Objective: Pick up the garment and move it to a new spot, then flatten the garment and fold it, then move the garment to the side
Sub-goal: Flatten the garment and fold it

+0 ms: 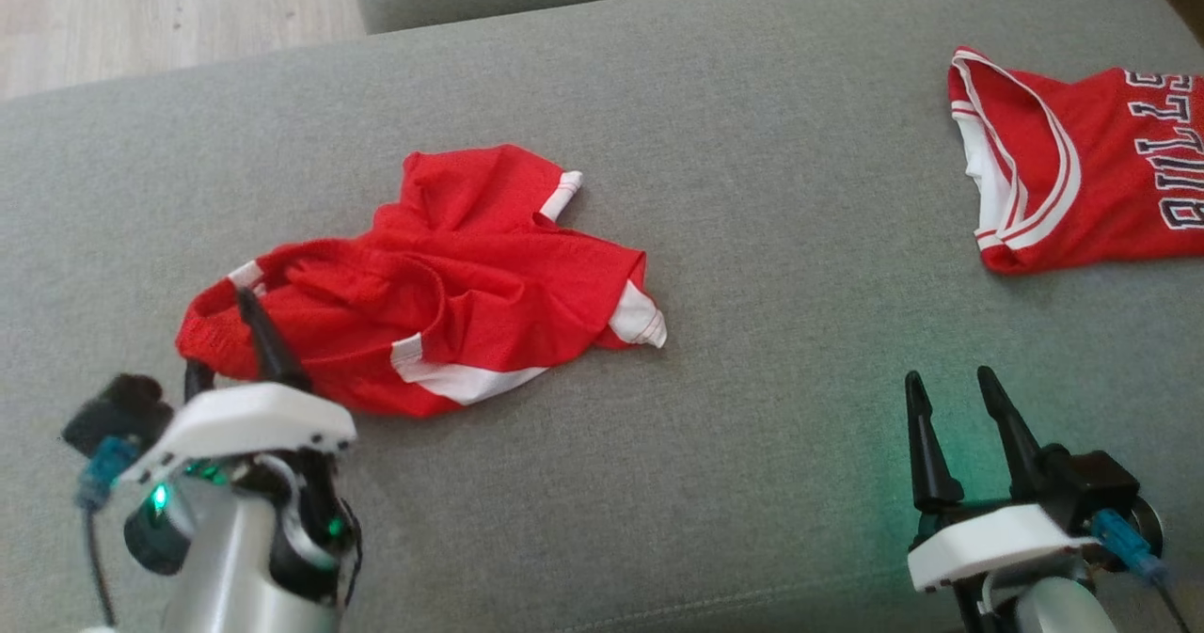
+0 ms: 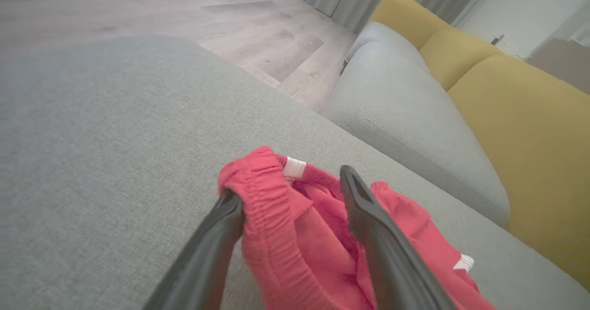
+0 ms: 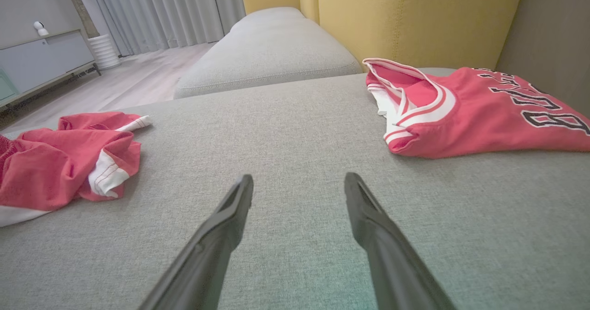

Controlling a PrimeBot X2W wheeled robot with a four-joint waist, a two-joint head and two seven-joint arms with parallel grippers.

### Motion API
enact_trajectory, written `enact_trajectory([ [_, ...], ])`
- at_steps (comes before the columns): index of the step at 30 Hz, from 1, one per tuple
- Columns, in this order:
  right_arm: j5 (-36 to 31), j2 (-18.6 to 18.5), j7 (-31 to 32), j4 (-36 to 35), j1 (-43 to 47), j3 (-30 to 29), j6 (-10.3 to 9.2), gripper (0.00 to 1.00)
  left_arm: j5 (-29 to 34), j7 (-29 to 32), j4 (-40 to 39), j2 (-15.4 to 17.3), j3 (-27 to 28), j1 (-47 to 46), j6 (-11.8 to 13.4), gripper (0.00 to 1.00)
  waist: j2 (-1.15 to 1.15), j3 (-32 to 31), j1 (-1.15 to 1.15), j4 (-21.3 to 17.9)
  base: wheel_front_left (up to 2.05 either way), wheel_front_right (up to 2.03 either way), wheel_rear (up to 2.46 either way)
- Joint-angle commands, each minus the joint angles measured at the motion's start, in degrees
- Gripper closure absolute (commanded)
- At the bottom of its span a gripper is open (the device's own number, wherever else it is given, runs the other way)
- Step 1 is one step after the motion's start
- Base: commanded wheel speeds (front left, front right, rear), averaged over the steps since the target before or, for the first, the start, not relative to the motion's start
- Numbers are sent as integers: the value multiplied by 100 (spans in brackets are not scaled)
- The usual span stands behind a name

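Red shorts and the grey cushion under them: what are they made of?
Red shorts: likely matte sports mesh, judging by the tiny-holed weave and gathered elastic waistband. Grey cushion: seems woven upholstery fabric, matte, with a fine flecked grain.

Head camera high, looking down on the grey sofa seat, left wrist camera close above the red shorts, right wrist camera low, facing the yellow backrest, shorts in all three
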Motion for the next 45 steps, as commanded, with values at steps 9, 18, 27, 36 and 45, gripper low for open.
enact_trajectory([
  [9, -63, -33, -37, -120, 3, 152, -4, 0, 1900, 332, -497, 411, -1086, 112, -199, 0, 0, -65, 0, -58, 0, 0, 0],
  [18, -65, -33, -37, -105, 52, 163, -4, 0, 2596, 1311, -1773, 1161, -928, 372, 511, 0, 0, -112, 0, -316, 0, 0, 0],
  [27, -54, -33, -37, -107, 70, 153, -4, 0, 2973, 2158, -2737, 1585, -1120, 607, 547, 0, 0, -120, 0, -421, 0, 0, 0],
  [36, 1, -33, -37, -105, -46, 249, -4, 0, 2768, 3128, -1756, 1827, -1720, 381, -291, 0, 0, 31, 0, -446, 0, 0, 0],
  [45, 32, -33, -37, -80, -43, 236, -4, 0, 2554, 3057, -994, 1810, -1753, 81, -568, 0, 0, 130, 0, -535, 0, 0, 0],
])
